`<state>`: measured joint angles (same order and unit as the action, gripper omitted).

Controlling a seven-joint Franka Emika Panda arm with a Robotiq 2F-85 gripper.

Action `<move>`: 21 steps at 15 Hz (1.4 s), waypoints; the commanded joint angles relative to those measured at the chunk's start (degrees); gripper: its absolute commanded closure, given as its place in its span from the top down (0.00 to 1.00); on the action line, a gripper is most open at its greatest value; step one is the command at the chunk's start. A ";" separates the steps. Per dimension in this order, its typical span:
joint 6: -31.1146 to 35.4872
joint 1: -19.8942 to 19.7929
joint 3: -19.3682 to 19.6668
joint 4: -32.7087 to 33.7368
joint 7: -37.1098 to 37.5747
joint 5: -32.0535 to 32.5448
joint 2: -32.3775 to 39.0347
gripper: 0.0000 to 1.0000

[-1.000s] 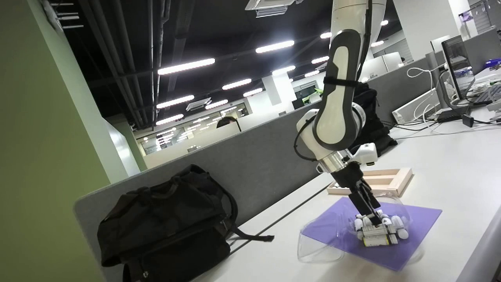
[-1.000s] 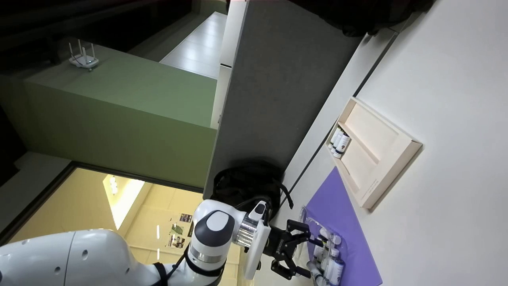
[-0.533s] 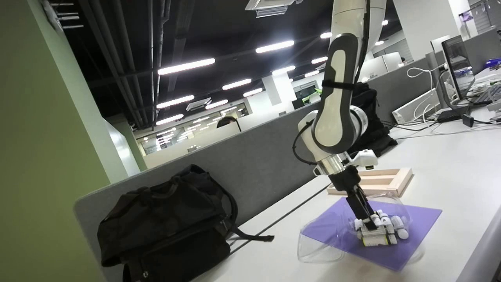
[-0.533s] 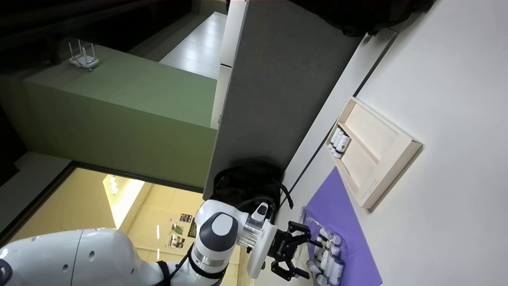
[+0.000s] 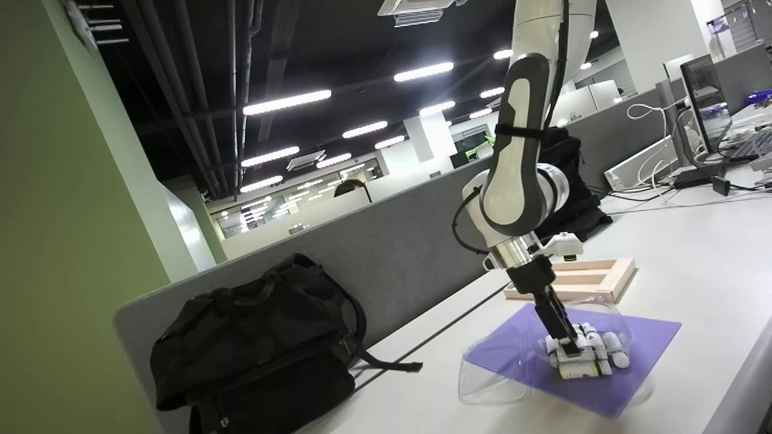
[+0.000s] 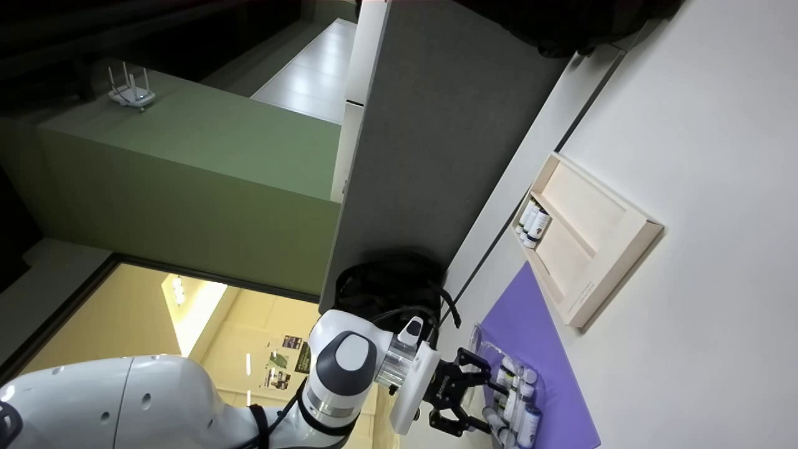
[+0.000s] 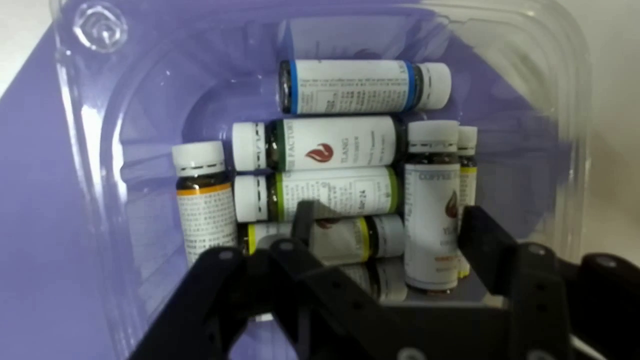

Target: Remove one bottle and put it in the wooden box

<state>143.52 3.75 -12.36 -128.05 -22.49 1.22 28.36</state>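
Several small bottles with white caps lie close together in a clear plastic container (image 7: 575, 150). My gripper (image 7: 390, 220) is open above them. In the wrist view, a white-labelled bottle (image 7: 431, 225) lies lengthwise between the fingers, nearer the right one. The left finger is over a yellow-banded bottle (image 7: 345, 242) and a green-banded bottle (image 7: 340, 192). The gripper also shows low at the cluster in both exterior views (image 5: 570, 346) (image 6: 496, 410); contact cannot be told. The pale wooden box (image 6: 614, 274) has compartments, with a few bottles (image 6: 536, 227) in a corner one; it also shows behind the gripper (image 5: 618, 280).
The container stands on a purple mat (image 5: 651, 337) on a white table. Its clear lid (image 5: 494, 401) lies open beside it. A black backpack (image 5: 253, 337) and a grey partition (image 5: 410, 241) stand along the table's back. A monitor (image 5: 702, 102) and cables are farther off.
In the exterior views my gripper has shifted a little and lowered toward the bottles, mostly in the first half second. It has started to close but is still mostly open. The bottles and the box have not visibly moved.
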 commanded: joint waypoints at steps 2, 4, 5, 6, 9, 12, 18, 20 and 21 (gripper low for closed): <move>0.74 -0.95 -0.68 -0.69 -0.38 -0.90 -1.08 0.43; 0.68 -1.26 -0.99 -0.88 -0.53 -1.55 -1.46 0.33; 0.69 -1.43 -1.15 -0.96 -0.63 -2.08 -1.63 0.25; 0.67 -1.65 -1.29 -1.10 -0.80 -2.67 -1.94 0.20; 0.77 -2.23 -1.26 -1.40 -0.74 -3.74 -2.55 0.11; 0.07 -1.11 0.68 -1.61 3.29 -2.61 -4.18 0.10; 4.66 2.32 8.51 -5.24 17.19 4.00 -11.04 0.10; 4.85 3.51 11.19 -7.16 23.01 7.58 -13.80 0.10; 5.01 3.79 12.48 -8.06 25.83 9.44 -14.94 0.10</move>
<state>147.67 5.46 -3.49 -131.74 -5.80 6.07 18.72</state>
